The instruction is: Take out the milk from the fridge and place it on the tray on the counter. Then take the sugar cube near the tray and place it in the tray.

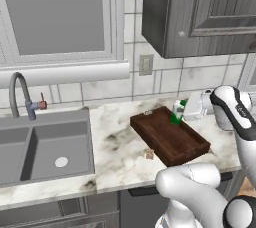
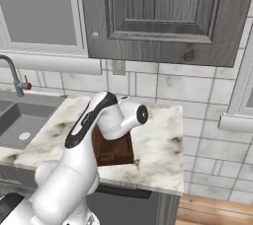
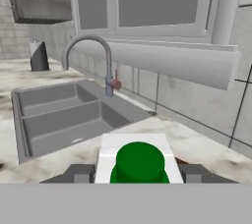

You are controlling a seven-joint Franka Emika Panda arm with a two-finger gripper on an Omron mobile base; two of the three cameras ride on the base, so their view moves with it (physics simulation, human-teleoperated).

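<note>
- Milk (image 1: 177, 111) held sideways in the gripper (image 1: 186, 110), jaws closed on the carton's sides; in the hand view the white top and green cap (image 3: 140, 161) sit between the two dark fingertips (image 3: 80, 173).
- Carton hanging over the far right corner of the tray (image 1: 170, 135), apparently just above the wood rather than resting on it; contact hard to judge.
- Step in hand: setting the milk down inside the tray. Best done by lowering slowly, keeping the carton upright and inside the raised rims, away from the far edge.
- Worth nudging toward the tray's middle first, since the corner leaves little margin for tipping over the rim.
- Release only once the base sits flat; then lift clear straight up.
- Sugar cube (image 1: 149, 154) lying on the bench (image 1: 117, 147) just beside the tray's near-left rim, between tray and sink (image 1: 45, 147); left for afterwards, so avoid sweeping it.
</note>
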